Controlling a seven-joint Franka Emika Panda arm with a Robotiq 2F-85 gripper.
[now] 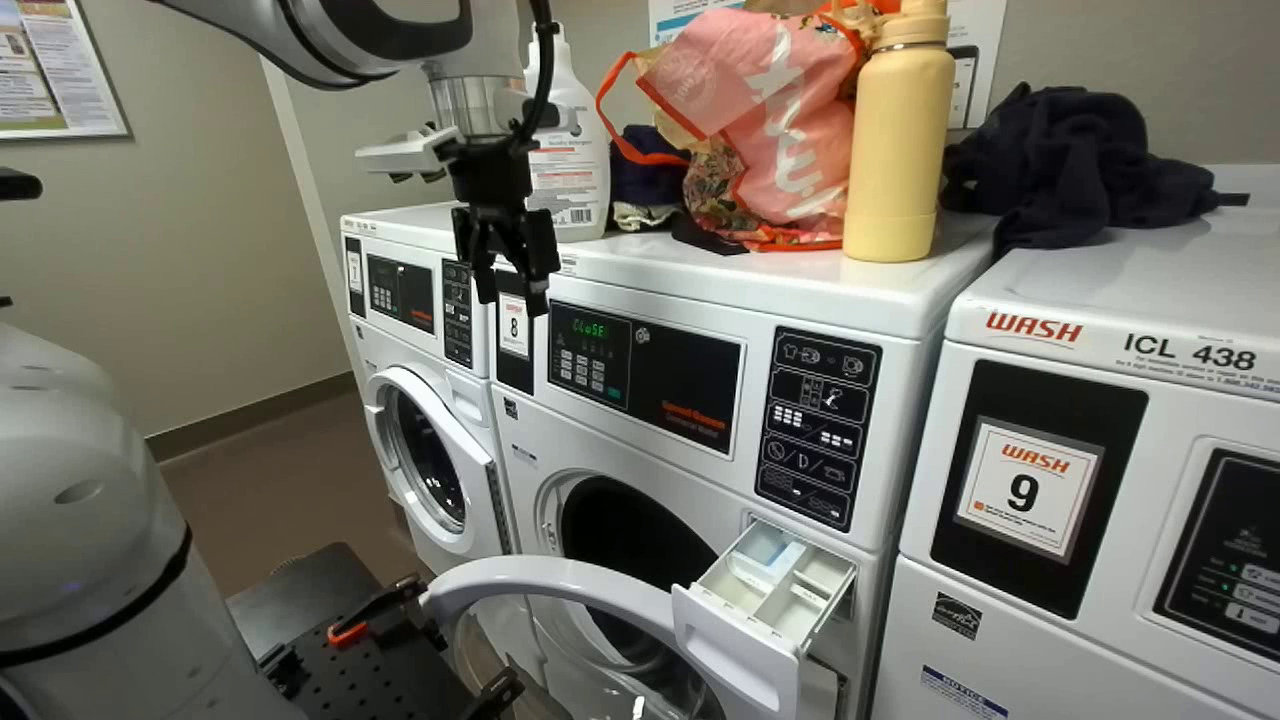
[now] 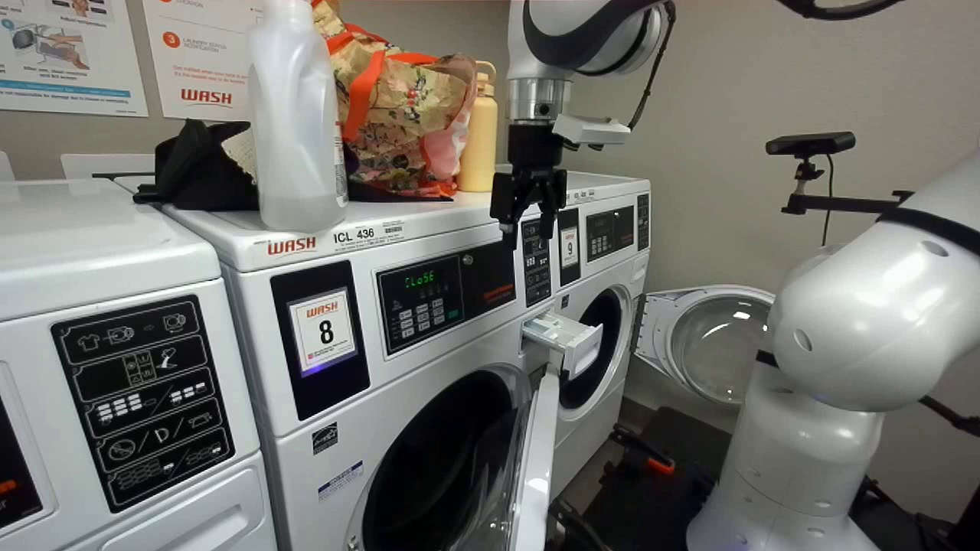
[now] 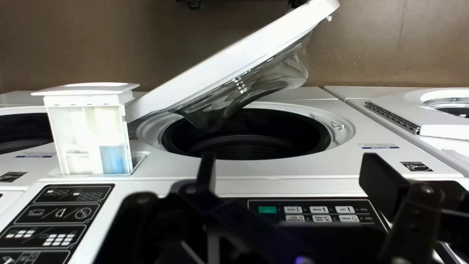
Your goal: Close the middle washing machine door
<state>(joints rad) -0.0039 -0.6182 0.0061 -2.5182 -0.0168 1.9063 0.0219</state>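
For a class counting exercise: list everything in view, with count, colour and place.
washing machines: three, white, in a row
middle washing machine door: one, white-rimmed, open, middle machine
other doors: two, white-rimmed, outer machines
drawer: one, white, pulled out, middle machine
control panels: three, black, machine fronts
detergent bottle: one, whitish, on middle machine
bag: one, pink and floral, on middle machine
drinking bottle: one, yellow, on middle machine
dark cloths: count unclear, black or navy, on machines
wall notices: several, mostly white, on walls
camera: one, black, on bracket
perforated board: one, black, before the machines
robot arm: one, white, by the board
fingers: two, black, apart, by middle machine
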